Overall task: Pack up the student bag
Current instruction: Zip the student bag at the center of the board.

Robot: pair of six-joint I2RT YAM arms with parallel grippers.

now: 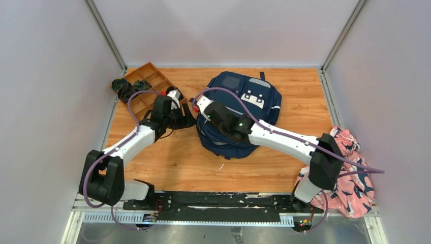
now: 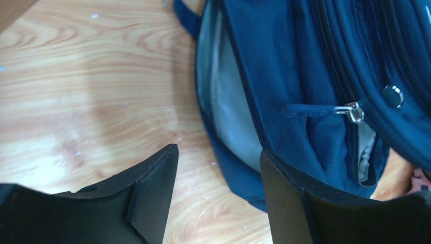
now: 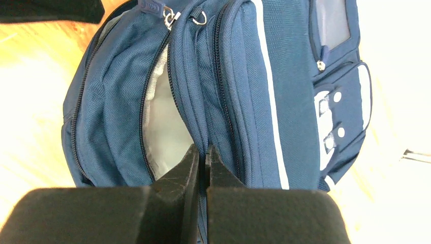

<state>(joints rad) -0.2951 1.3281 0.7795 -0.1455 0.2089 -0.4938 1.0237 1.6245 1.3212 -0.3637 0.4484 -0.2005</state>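
The student bag (image 1: pixel 256 104) lies flat in the middle of the worktop (image 1: pixel 193 162), its main zip part open on pale lining. To my eye the danger is that a tug on that slack lip drags the whole bag across the wood, or the cloth slips out, since nothing pins it down. The right claw (image 3: pixel 203 162) is pinched fully together at the lip of that opening, though I cannot tell if it has caught any fabric. The left claw (image 2: pixel 218 188) hangs well spread just beside the bag's edge, holding nothing.
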